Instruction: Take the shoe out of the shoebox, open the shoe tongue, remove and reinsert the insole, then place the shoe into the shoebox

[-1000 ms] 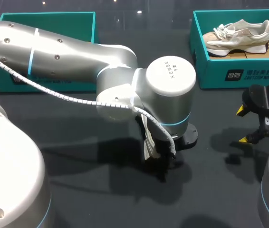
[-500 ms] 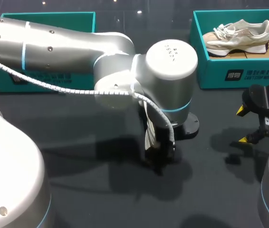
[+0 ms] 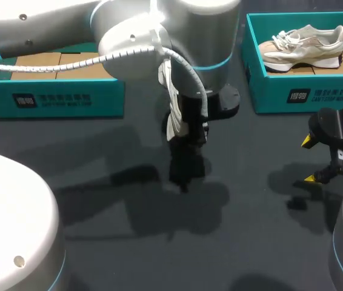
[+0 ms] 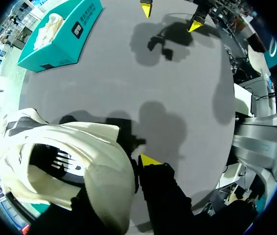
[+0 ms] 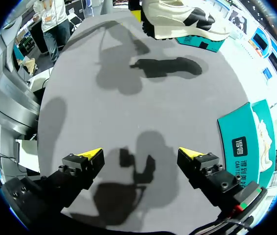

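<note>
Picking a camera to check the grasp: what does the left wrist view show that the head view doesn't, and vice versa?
Only the left wrist view: the shoe's open mouth and a yellow fingertip against it. Only the head view: the left shoebox, with cardboard inside. Both: the held shoe, the right shoebox holding a second shoe, and the right arm's jaws, open.

Cream shoe (image 4: 97, 147) with black patches, teal shoebox (image 3: 268, 91) with black print, dark grey table (image 3: 250, 254).
</note>
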`<control>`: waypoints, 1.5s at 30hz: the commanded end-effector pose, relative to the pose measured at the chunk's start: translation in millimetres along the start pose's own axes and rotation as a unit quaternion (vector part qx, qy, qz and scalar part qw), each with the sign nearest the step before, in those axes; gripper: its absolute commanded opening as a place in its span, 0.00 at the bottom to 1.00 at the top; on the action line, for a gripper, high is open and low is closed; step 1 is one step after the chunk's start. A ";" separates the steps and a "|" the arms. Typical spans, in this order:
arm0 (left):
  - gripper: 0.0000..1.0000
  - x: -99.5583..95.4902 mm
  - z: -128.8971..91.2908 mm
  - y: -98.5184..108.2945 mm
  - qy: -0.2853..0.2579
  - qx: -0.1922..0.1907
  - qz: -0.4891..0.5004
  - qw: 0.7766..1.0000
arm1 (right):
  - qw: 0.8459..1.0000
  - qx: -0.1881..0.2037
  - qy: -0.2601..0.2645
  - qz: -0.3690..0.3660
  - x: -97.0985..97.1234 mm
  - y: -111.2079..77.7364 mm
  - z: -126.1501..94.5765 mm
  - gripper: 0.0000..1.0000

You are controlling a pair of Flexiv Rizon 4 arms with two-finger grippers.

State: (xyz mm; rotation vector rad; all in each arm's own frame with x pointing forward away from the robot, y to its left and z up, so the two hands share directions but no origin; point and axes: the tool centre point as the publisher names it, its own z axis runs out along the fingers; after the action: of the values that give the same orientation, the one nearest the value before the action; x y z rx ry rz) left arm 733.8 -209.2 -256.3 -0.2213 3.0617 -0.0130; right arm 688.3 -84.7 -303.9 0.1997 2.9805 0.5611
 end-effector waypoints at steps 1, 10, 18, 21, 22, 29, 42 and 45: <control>0.00 -22.9 -46.1 10.2 0.012 -0.008 0.001 1.000 | 1.000 0.001 -0.001 0.000 2.0 -0.1 -0.5 1.00; 0.00 -31.1 -52.4 11.7 0.013 -0.026 -0.001 1.000 | 1.000 0.001 -0.001 0.000 2.0 -0.1 -0.5 1.00; 0.00 -31.1 -52.4 11.7 0.013 -0.026 -0.001 1.000 | 1.000 0.001 -0.001 0.000 2.0 -0.1 -0.5 1.00; 0.00 -35.3 -58.2 12.7 0.002 -0.024 -0.006 1.000 | 1.000 0.001 -0.001 0.000 2.0 -0.1 -0.5 1.00; 0.00 -40.3 -64.5 14.5 0.002 -0.015 -0.007 1.000 | 1.000 0.001 -0.001 0.000 2.0 -0.1 -0.5 1.00; 0.00 -88.3 -93.3 40.4 -0.021 -0.003 -0.028 0.999 | 1.000 0.001 -0.001 0.000 2.0 -0.1 -0.5 1.00; 0.00 -160.0 -115.8 108.5 -0.039 -0.022 -0.070 0.997 | 1.000 0.001 -0.001 0.000 2.0 -0.1 -0.5 1.00; 0.00 -160.0 -115.8 108.5 -0.039 -0.022 -0.070 0.997 | 1.000 0.001 -0.001 0.000 2.0 -0.1 -0.5 1.00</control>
State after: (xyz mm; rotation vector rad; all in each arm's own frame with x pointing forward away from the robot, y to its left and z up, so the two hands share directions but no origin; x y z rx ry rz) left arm 871.2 -81.6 -130.9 -0.4308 2.9701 0.0637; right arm 688.2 -84.6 -303.9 0.1994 2.9805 0.5611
